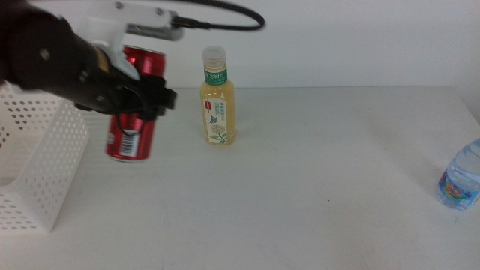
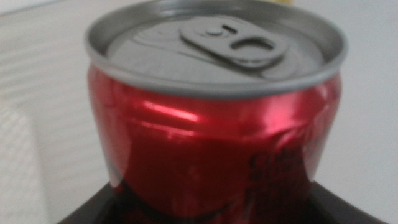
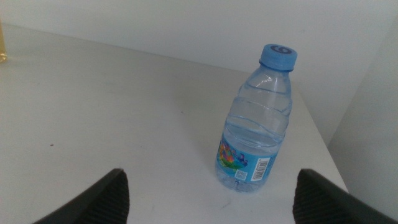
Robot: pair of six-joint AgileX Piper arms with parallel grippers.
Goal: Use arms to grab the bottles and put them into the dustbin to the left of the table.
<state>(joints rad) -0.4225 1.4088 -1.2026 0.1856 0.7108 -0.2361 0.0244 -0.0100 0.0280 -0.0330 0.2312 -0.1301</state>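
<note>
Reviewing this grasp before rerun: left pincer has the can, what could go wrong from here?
1. The left pincer grips the red can tilted and dented; it may slip before reaching the dustbin.
2. The swing could clip the basket's near wall.
3. The water bottle stands near the table's edge; the open right pincer might topple it.

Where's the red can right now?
In the middle view the red can is at the left, clamped in the left gripper, between the white dustbin and the pale-yellow bottle.

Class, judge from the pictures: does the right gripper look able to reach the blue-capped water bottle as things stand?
Probably yes: the right gripper is open, facing the upright water bottle, with only bare table between them.
</note>
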